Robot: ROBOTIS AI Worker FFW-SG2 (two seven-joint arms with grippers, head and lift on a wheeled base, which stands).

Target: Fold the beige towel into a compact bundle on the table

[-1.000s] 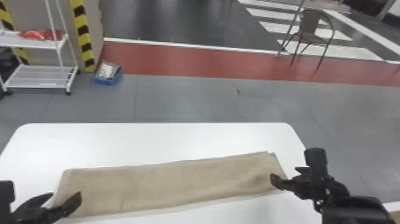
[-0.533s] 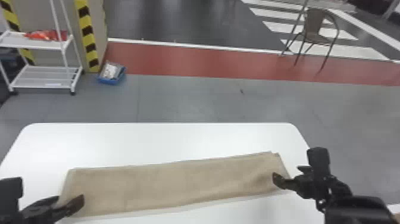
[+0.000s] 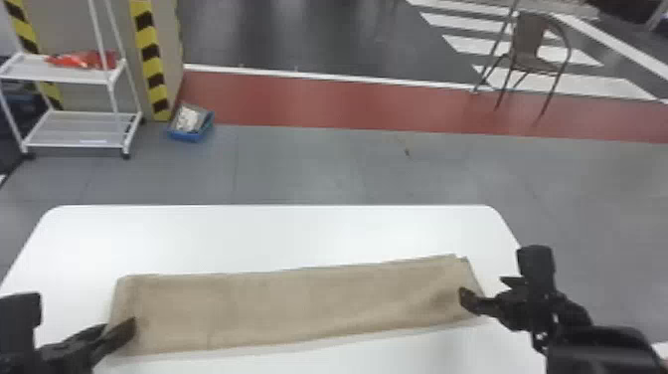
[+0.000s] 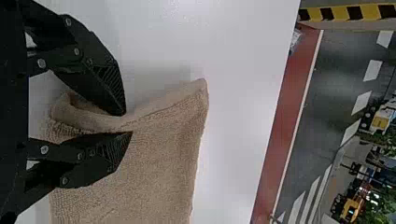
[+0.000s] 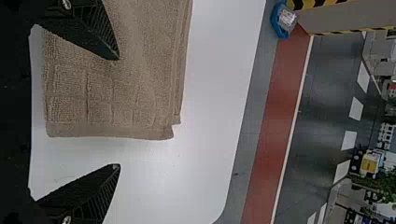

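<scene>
Towel (image 3: 298, 308), beige and folded into a long strip, lies crosswise on the white table (image 3: 278, 233), its layered edges slightly offset at the right end. A broad band of tabletop separates its far edge from the table's far rim, with a narrower margin beyond the right end. At the left end, the left gripper (image 3: 119, 327) has its jaws nearly together, pinching a raised fold. The right gripper's (image 3: 483, 294) jaws stand wide, one over the cloth, the other past its end edge.
</scene>
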